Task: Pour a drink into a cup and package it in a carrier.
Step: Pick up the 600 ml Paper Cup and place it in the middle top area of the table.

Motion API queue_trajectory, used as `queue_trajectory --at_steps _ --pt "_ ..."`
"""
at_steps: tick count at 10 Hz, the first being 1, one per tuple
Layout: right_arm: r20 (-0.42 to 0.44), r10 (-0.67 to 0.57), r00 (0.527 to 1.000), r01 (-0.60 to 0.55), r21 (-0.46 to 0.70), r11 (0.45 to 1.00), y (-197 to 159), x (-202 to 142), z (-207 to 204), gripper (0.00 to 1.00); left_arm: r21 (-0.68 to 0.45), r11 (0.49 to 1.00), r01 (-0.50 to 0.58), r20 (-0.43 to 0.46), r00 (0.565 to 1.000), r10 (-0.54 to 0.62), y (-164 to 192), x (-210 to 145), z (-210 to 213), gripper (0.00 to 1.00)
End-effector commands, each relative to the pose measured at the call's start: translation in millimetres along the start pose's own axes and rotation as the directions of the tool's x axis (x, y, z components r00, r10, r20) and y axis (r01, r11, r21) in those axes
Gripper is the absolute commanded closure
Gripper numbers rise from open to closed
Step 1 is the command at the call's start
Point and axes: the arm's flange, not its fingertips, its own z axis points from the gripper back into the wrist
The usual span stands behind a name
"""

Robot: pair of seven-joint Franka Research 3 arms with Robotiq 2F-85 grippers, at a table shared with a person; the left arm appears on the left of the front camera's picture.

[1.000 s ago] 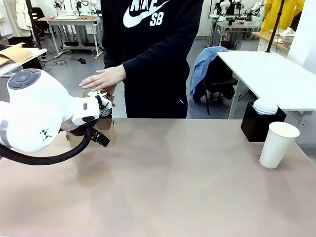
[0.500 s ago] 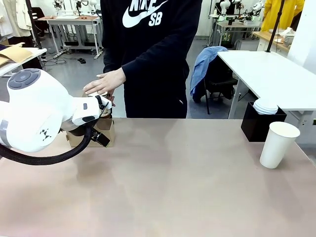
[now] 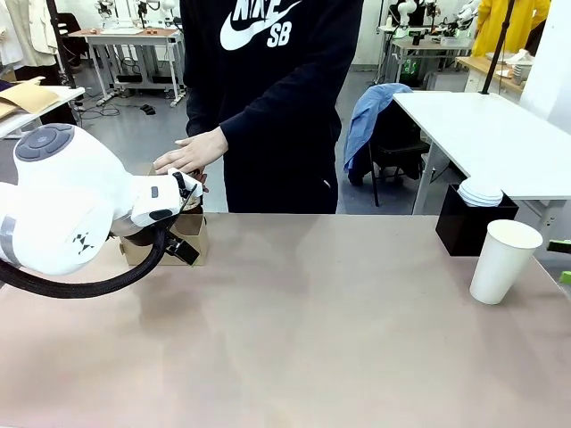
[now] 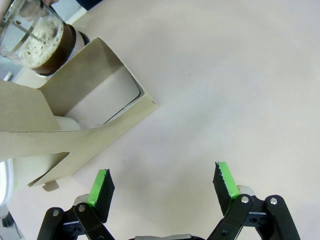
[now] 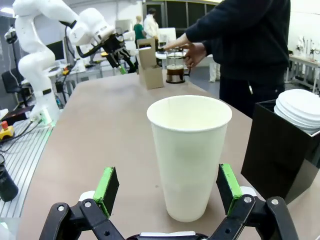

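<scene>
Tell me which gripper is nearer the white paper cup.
Right. The right gripper sits close to the cup, jaws open and aimed at it. The left gripper hangs open by the carrier, far across the table.

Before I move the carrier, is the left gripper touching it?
Apart. In the left wrist view the left gripper is open, and bare table shows between its fingers and the carrier.
</scene>
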Motion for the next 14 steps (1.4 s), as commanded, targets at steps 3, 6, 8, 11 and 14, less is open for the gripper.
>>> queue_trajectory --at_steps 3,6,8,11,14 --pt "0.021 -0.004 1.0 0.004 -0.015 1.0 -4.9 -4.7 -6.4 0.0 -0.001 1.0 -0.002 0.0 1.0 0.002 0.5 -0.3 0.0 0.0" --pt "0.036 -0.01 0.999 0.011 -0.032 0.999 -8.9 -8.0 -10.6 0.0 -0.001 1.0 -0.002 0.0 1.0 0.002 0.5 -0.3 0.0 0.0" --pt "0.059 -0.03 0.998 0.031 -0.029 0.999 -16.1 -9.8 -25.7 0.0 -0.001 1.0 -0.002 0.0 1.0 0.002 0.5 -0.3 0.0 0.0" --pt "0.085 -0.04 0.996 0.041 -0.01 0.999 -21.0 -12.7 -39.5 0.0 -0.001 1.0 -0.002 0.0 1.0 0.002 0.5 -0.3 0.0 0.0" --pt "0.1 -0.053 0.994 0.051 0.015 0.999 -26.7 -20.2 -54.7 0.0 -0.001 1.0 -0.002 0.0 1.0 0.002 0.5 -0.3 0.0 0.0"
